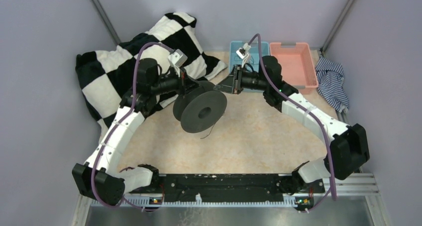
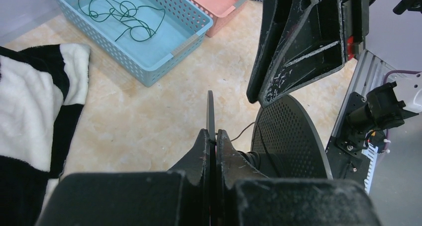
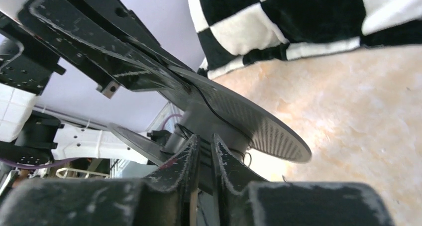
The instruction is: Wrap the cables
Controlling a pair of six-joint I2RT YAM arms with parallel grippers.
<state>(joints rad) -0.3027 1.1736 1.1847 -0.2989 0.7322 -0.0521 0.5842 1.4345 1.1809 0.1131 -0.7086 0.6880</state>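
A dark round spool [image 1: 201, 111] hangs above the tan table. My left gripper [image 1: 188, 86] is shut on the edge of its thin flange [image 2: 210, 111]; the other flange, which is perforated [image 2: 291, 136], is to the right of it. A thin black cable [image 3: 211, 104] runs over the perforated flange [image 3: 259, 124] to the hub, and a loose end [image 2: 246, 131] hangs below. My right gripper [image 1: 232, 81] is at the spool's right edge, fingers nearly closed [image 3: 205, 137], with nothing between them. Another thin cable [image 2: 127, 14] lies tangled in the blue basket [image 2: 164, 56].
A black-and-white checkered blanket [image 1: 124, 61] covers the back left. The blue basket [image 1: 234, 49] and a pink basket [image 1: 293, 61] stand at the back right. A striped cloth [image 1: 331, 81] lies at the right wall.
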